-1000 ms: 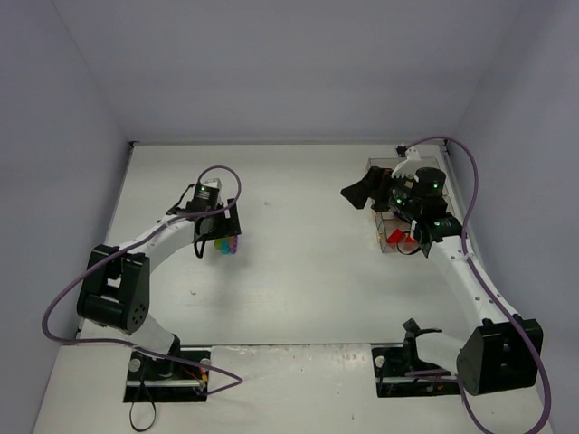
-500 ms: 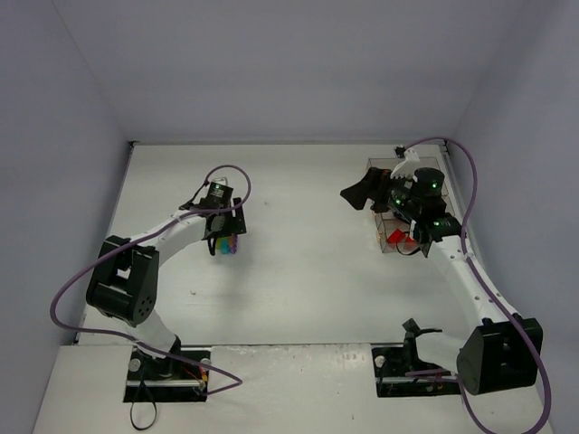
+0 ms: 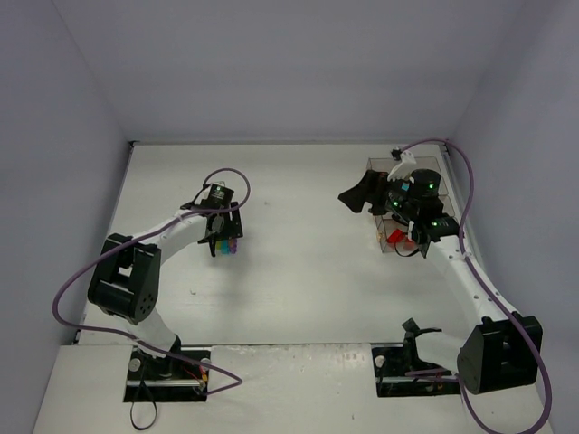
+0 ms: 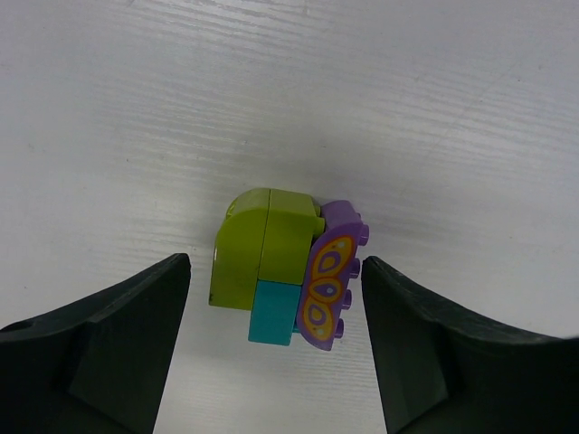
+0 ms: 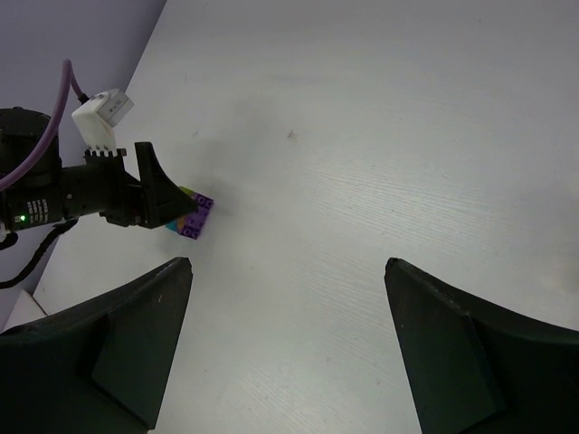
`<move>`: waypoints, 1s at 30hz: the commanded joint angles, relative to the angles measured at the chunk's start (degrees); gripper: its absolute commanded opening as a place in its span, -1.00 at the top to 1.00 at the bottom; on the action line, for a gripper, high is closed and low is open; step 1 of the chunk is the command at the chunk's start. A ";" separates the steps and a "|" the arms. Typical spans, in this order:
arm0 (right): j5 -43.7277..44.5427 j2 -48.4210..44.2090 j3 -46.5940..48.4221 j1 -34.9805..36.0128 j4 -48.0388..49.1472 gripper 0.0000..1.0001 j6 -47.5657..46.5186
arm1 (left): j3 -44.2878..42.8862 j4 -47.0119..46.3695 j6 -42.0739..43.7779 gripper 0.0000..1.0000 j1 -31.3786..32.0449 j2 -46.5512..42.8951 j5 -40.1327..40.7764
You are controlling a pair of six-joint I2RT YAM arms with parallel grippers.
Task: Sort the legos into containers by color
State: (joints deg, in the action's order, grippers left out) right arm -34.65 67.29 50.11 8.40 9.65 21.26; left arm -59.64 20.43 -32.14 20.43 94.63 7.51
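A clump of legos (image 4: 285, 267) lies on the white table: lime green bricks (image 4: 262, 240), a teal brick (image 4: 274, 312) and a purple plate with a yellow butterfly print (image 4: 327, 282). My left gripper (image 4: 274, 271) is open and straddles the clump, with a gap on each side. From above, the same clump (image 3: 228, 245) shows just under the left gripper (image 3: 222, 237). My right gripper (image 3: 355, 196) is open and empty over the bare table beside the containers (image 3: 374, 168), which the arm mostly hides. A red lego (image 3: 399, 237) lies in the nearest bin.
Pale walls close the table (image 3: 298, 271) on the left, back and right. A purple cable (image 3: 231, 176) loops above the left wrist and another (image 3: 457, 163) above the right one. The arm bases (image 3: 167, 371) stand at the near edge.
The left gripper has shifted slightly right over the clump and its jaws have narrowed toward it. The right arm has barely moved.
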 commanded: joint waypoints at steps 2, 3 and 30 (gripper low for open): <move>0.11 0.30 0.25 0.91 2.92 -0.68 -0.60 | -1.01 -0.03 0.32 -0.35 0.14 0.03 0.58; 0.11 0.48 0.34 1.00 2.92 -0.68 -0.51 | -0.92 -0.21 0.24 -0.33 0.14 0.20 0.23; 1.61 3.46 1.48 4.96 1.78 -0.68 -0.51 | -0.57 -2.85 0.15 -0.29 0.14 1.70 -5.66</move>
State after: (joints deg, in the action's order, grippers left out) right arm -33.56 70.67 50.09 12.86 8.71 21.10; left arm -59.51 17.45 -32.16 20.40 96.68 2.15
